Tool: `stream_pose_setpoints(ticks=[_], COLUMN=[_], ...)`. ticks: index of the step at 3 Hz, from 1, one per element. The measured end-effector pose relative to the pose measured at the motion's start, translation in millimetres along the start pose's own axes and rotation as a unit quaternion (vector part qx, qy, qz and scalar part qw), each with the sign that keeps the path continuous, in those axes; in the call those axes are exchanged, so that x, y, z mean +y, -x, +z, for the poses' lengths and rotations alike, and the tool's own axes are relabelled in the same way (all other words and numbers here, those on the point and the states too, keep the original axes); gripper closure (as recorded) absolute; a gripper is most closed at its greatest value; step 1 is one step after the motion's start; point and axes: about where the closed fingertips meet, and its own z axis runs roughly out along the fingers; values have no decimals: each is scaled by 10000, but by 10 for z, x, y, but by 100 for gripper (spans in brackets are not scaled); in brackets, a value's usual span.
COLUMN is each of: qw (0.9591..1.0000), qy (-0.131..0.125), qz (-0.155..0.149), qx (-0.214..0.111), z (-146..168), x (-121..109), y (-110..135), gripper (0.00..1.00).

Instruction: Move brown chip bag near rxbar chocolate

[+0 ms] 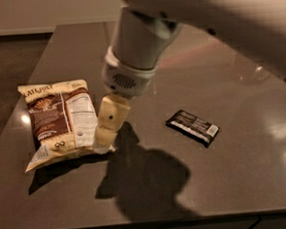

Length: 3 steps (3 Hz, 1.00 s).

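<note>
On the dark table (pixel 235 188), the arm (pixel 134 44) leans over the brown chip bag (pixel 56 121), which lies flat at the left. This sets the gripper (pixel 105 138) at the bag's right edge, likely for a grasp, though I cannot tell whether it grips yet. The rxbar chocolate (pixel 192 127) lies well apart.

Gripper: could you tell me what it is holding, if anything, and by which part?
It cannot be told. The gripper is at the chip bag's right edge, near its lower corner; a hold does not show.

dim | glare on table (pixel 228 72) | tool (pixel 103 144) at bag (pixel 56 121) edge, dark shadow beside
</note>
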Motion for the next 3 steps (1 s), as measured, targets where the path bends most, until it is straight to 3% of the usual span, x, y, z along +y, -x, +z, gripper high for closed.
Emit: stream_pose_setpoints(ticks=[1,3], qw=[9997,9996], qy=[-6,-69], qz=[208,269], qx=[84,104], z=[254,694], x=[66,190], y=[283,643], gripper=[0,0])
